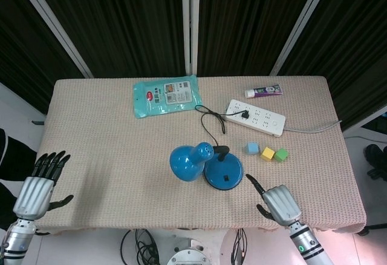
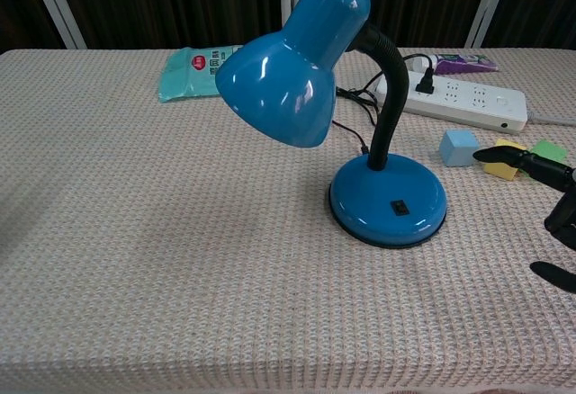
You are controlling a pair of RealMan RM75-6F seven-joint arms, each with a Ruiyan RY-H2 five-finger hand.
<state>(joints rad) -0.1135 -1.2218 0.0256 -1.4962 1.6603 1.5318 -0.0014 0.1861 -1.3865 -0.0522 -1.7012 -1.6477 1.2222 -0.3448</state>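
A blue desk lamp [image 1: 205,163] stands mid-table, its shade tilted to the left and a small black switch [image 2: 397,205] on its round base. My right hand [image 1: 278,202] hovers over the front of the table just right of the base. It holds nothing: one finger [image 2: 526,164] stretches toward the lamp and the rest are curled in. In the chest view that finger crosses in front of the yellow block [image 2: 500,167]. My left hand [image 1: 37,187] hangs off the table's left front corner, fingers spread and empty.
Blue [image 1: 253,148], yellow [image 1: 268,153] and green [image 1: 281,155] blocks sit in a row right of the lamp. Behind them lies a white power strip [image 1: 256,117] with the lamp's cord plugged in. Further back are a small tube [image 1: 263,91] and a teal wipes pack [image 1: 166,95].
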